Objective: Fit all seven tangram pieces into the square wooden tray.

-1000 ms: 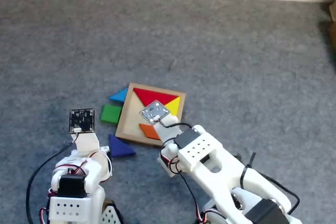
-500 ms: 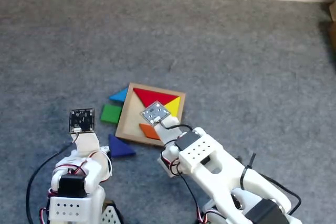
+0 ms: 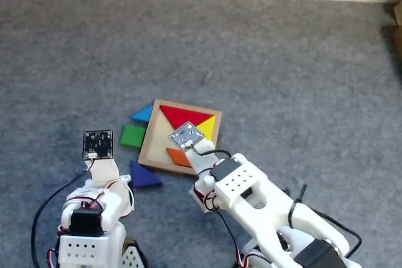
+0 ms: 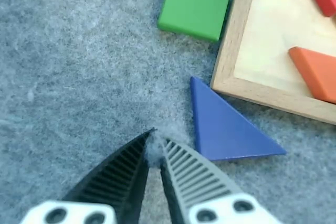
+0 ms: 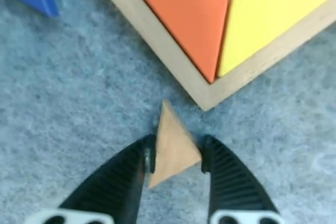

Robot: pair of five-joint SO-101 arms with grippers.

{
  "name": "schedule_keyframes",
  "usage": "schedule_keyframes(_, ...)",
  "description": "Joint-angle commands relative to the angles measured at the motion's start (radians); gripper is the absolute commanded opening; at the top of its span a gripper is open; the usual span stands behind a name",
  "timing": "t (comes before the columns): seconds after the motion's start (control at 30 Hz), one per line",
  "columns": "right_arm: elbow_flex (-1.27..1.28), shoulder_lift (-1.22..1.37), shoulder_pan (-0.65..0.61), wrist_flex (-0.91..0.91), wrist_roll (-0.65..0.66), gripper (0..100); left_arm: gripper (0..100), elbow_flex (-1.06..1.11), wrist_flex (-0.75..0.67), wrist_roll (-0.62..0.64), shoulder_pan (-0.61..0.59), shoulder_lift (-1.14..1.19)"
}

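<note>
The square wooden tray (image 3: 151,150) lies on the grey carpet and holds a red triangle (image 3: 182,116), a yellow triangle (image 3: 209,125) and an orange piece (image 3: 179,156). Outside its left rim lie a green square (image 3: 132,136), a light blue triangle (image 3: 144,115) and a dark blue triangle (image 3: 144,177). My right gripper (image 5: 174,157) is shut on a small tan triangle (image 5: 170,148), just off the tray corner (image 5: 207,98) where the orange piece (image 5: 184,14) meets the yellow triangle (image 5: 273,9). My left gripper (image 4: 156,142) is shut and holds nothing, on the carpet beside the dark blue triangle (image 4: 226,129).
Grey carpet spreads on all sides of the tray, with wide free room beyond and to the right. Part of the tray floor (image 4: 262,40) is bare wood. A brown object (image 3: 398,29) sits at the right edge.
The right arm has drawn back slightly toward its base, with the tan triangle in its gripper. The left arm and the loose pieces have not moved.
</note>
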Motion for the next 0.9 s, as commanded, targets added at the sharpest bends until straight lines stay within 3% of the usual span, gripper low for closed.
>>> schedule_keyframes(0.0, -0.007, -0.041, -0.001, -0.005, 0.012, 8.4, 0, 0.021, 0.005, -0.002, -0.008, -0.01)
schedule_keyframes(0.4, -0.082, -0.153, 0.073, 0.131, 0.015, 8.4, 0, 0.021, 0.005, -0.002, -0.008, -0.01)
schedule_keyframes(0.67, -0.09, -0.386, 0.101, 0.177, 0.121, 8.4, 0, 0.021, 0.005, -0.002, -0.008, -0.01)
schedule_keyframes(0.87, -0.145, -0.351, 0.145, 0.099, 0.267, 8.4, 0, 0.021, 0.005, -0.002, -0.008, -0.01)
